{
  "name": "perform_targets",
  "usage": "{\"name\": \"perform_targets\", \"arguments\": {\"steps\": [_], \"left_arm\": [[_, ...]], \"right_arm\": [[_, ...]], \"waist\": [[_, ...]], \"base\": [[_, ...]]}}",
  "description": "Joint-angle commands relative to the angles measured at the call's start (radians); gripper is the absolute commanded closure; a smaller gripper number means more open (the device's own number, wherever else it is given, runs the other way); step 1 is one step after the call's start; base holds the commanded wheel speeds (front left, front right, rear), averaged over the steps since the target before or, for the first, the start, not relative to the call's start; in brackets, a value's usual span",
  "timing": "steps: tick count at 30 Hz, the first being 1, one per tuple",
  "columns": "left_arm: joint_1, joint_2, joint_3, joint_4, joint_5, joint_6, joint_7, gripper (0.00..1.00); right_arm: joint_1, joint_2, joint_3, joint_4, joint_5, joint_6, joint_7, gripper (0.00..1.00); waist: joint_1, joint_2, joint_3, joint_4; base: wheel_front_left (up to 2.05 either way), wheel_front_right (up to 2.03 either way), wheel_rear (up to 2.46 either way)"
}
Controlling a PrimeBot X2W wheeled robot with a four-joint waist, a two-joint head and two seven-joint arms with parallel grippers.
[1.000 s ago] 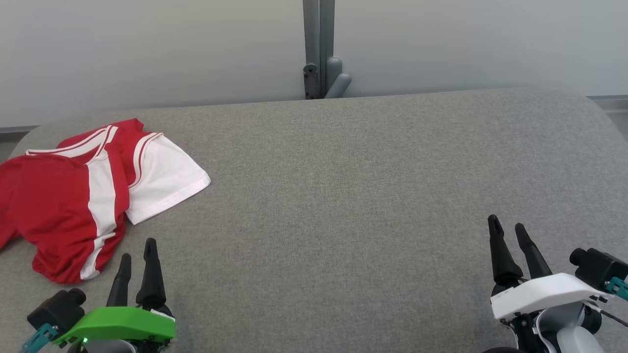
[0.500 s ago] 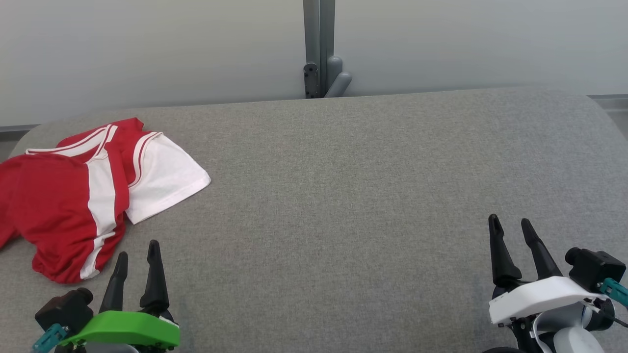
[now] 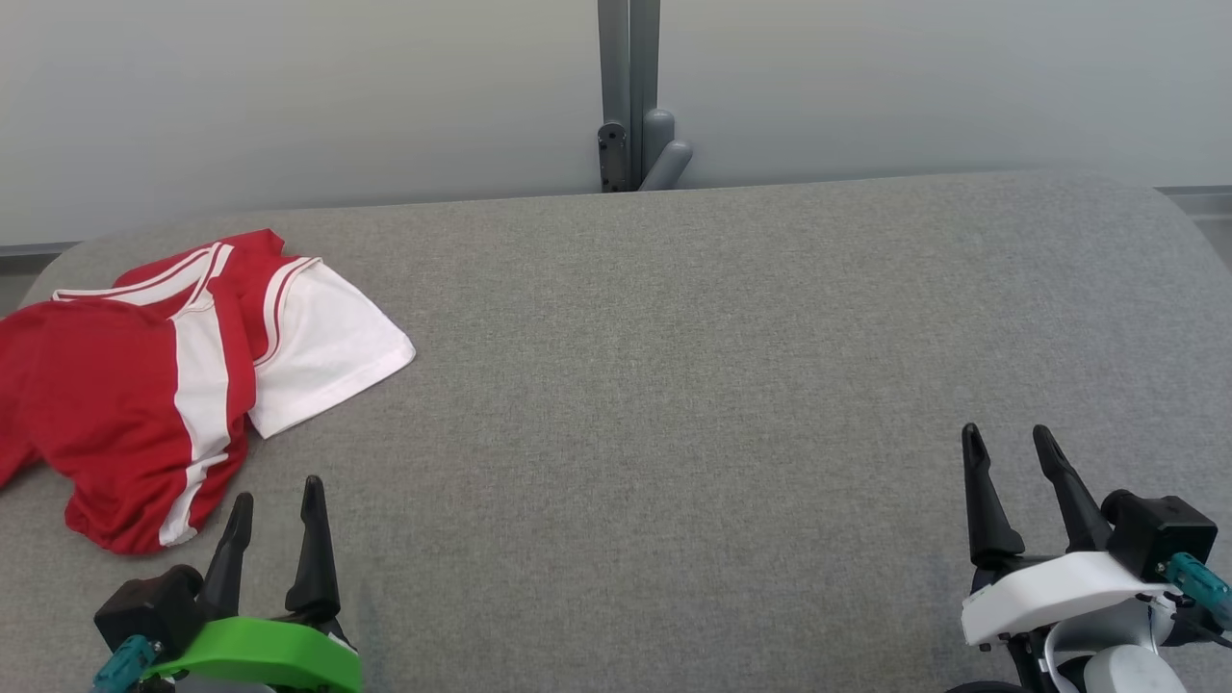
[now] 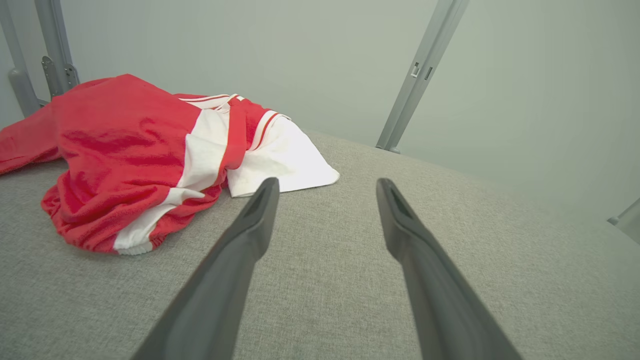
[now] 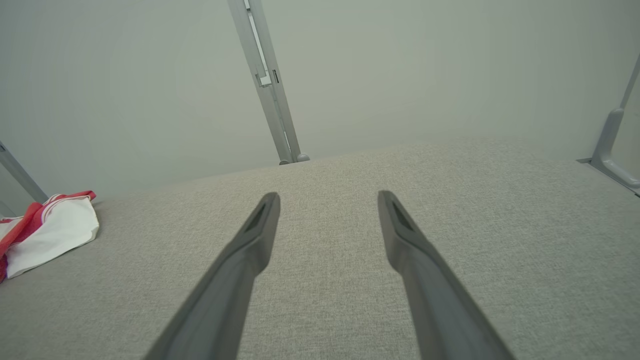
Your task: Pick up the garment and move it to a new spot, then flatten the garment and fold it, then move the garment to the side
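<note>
Just ahead of the left fingers (image 3: 313, 553), and a little to their outer side, the garment (image 3: 115, 404) lies in a rumpled heap on the grey counter (image 3: 674, 385). It is a red shirt with white panels, and its near red hem is close to the fingertips but apart from them. The left fingers are spread wide with nothing between them, pointing along bare counter. In the left wrist view one tip lines up with the edge of the white sleeve (image 4: 285, 160), while the bulk of the red cloth sits off to that finger's outer side. The right fingers (image 3: 977, 500) are spread just as wide and hold nothing, with plain grey fabric beneath and ahead of them. From them the garment is well apart, far across to their left, and only its white sleeve and a strip of red show at the edge of the right wrist view. Neither pair of tips touches the counter. Far beyond both pairs, roughly midway between them, a grey post (image 3: 628, 96) rises against the pale wall (image 3: 914, 87).
</note>
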Motion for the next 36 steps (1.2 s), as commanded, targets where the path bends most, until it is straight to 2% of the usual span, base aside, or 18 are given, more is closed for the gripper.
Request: {"name": "perform_targets", "arguments": {"steps": [1,25,36], "left_arm": [[0.008,0.005,0.000,0.000,0.021,-0.003,-0.007,0.00],[0.014,-0.003,0.016,0.070,0.158,-0.008,-0.057,0.00],[0.017,-0.006,0.020,0.088,0.234,-0.009,-0.078,0.00]], "right_arm": [[0.003,-0.008,-0.002,-0.011,-0.023,0.000,-0.009,0.00],[0.028,-0.016,-0.018,0.007,-0.183,0.000,-0.058,0.00],[0.042,-0.015,-0.055,0.011,-0.249,0.000,-0.077,0.00]], "waist": [[0.0000,0.0076,0.000,0.000],[0.0000,0.0097,-0.001,0.002],[0.0000,0.0107,-0.003,0.003]], "base": [[0.00,0.00,0.00],[0.00,0.00,0.00],[0.00,0.00,0.00]]}}
